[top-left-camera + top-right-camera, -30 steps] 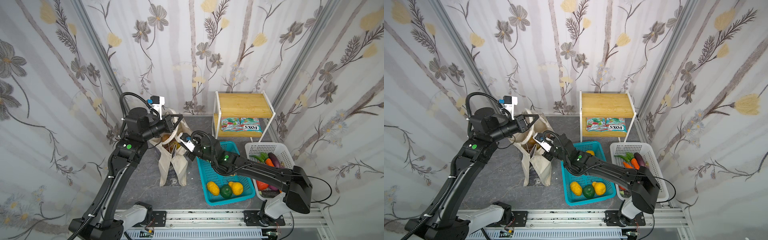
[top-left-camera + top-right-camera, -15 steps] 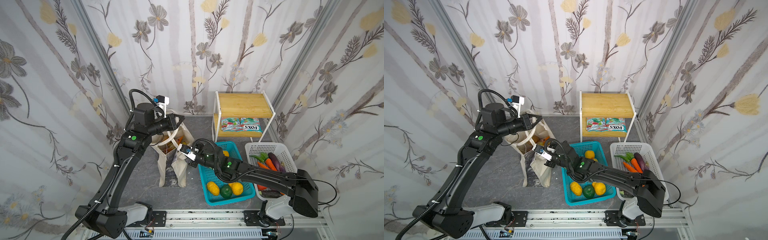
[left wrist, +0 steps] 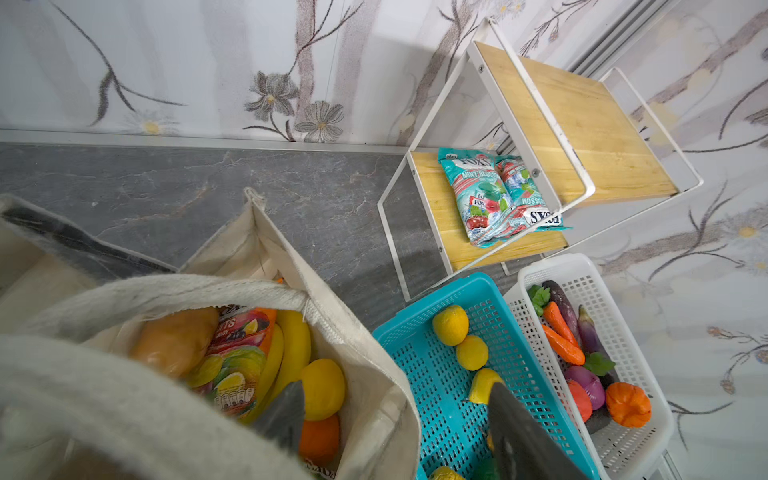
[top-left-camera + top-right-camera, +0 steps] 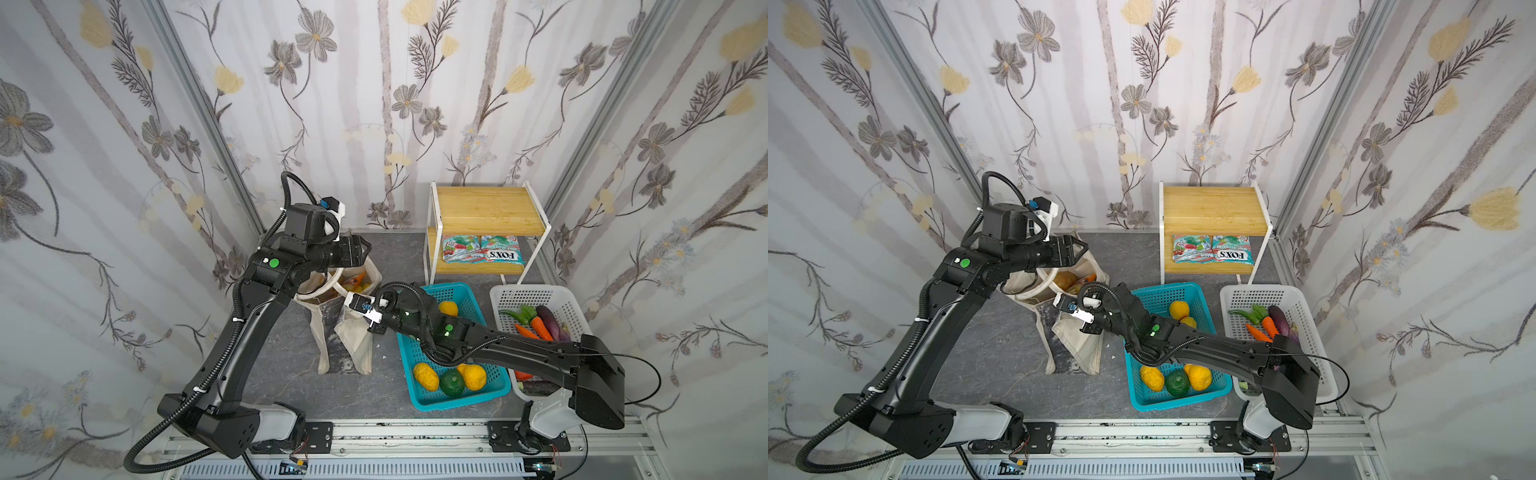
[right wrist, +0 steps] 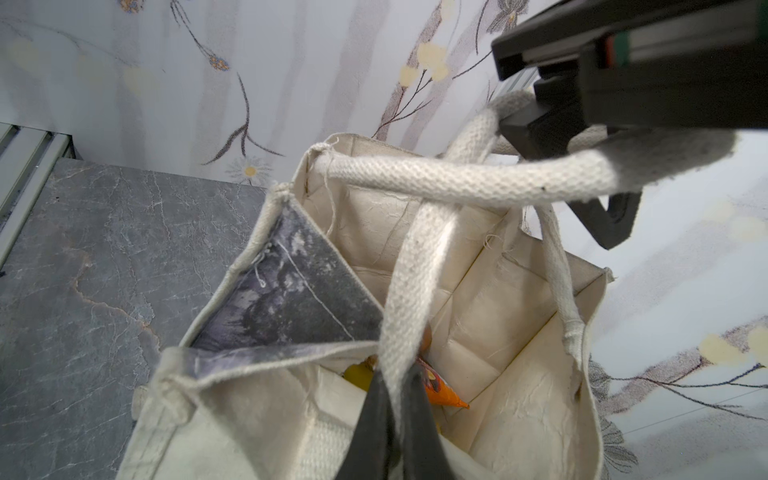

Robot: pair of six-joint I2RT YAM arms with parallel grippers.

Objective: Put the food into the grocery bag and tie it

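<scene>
The cream grocery bag (image 4: 353,347) (image 4: 1080,347) stands on the grey table with its mouth open. Inside it, the left wrist view shows food: a banana bunch (image 3: 296,345), a yellow lemon-like fruit (image 3: 322,388), an orange (image 3: 319,440), a glossy snack packet (image 3: 237,353) and a brown bulb (image 3: 174,345). My left gripper (image 4: 366,252) (image 4: 1082,249) (image 3: 395,411) hangs open above the bag's mouth, holding nothing. A strap handle (image 5: 478,178) lies across it in the right wrist view. My right gripper (image 4: 352,302) (image 4: 1061,305) (image 5: 395,399) is shut on another strap handle (image 5: 415,270).
A teal basket (image 4: 455,291) with yellow and green fruit sits right of the bag. Beyond it stands a white basket (image 4: 536,293) of vegetables. A wooden shelf rack (image 4: 486,208) at the back right holds candy packets (image 4: 482,255).
My left gripper has opened and let go of the strap after moving down over the bag. The right gripper drifted slightly left and down, still shut on its strap.
</scene>
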